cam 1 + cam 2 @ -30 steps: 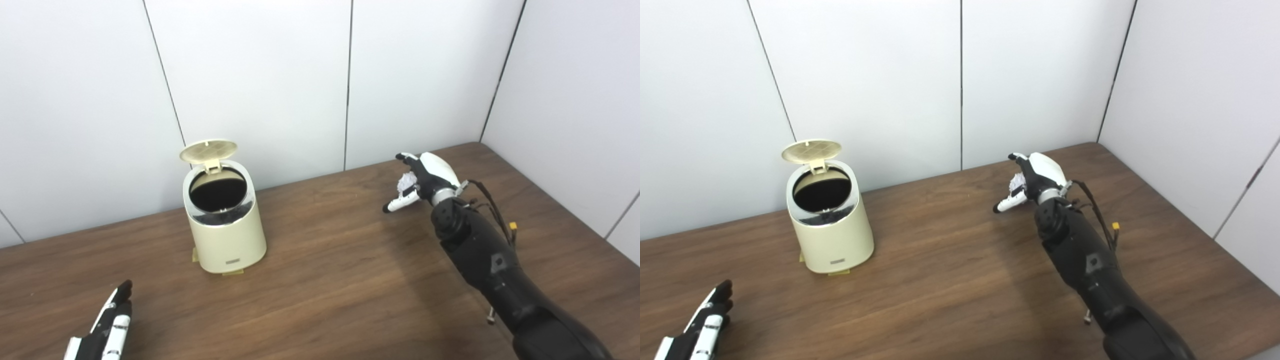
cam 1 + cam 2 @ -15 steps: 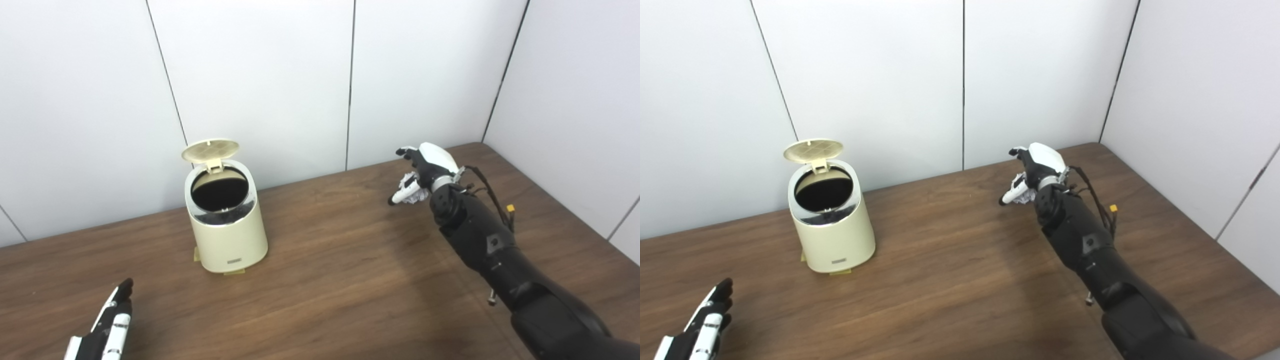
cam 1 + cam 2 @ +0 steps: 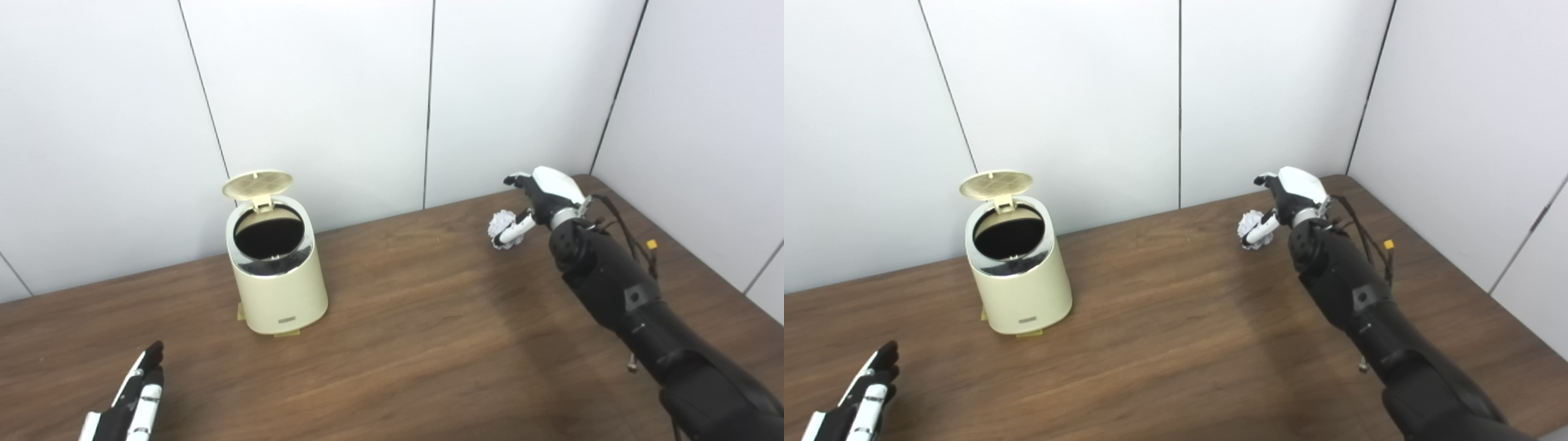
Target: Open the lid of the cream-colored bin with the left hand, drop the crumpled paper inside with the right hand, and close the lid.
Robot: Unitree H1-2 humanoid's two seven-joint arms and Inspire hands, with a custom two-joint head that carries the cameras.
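Right robot hand [image 3: 542,196] beside crumpled paper [image 3: 502,222]

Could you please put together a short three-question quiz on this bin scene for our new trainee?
1. True or false: the lid of the cream-colored bin stands open.
2. Where is the crumpled paper? A) inside the bin B) on the table by the right hand C) under the left hand
3. Fill in: the left hand rests near the table's ___ edge.

Key: 1 true; 2 B; 3 front.
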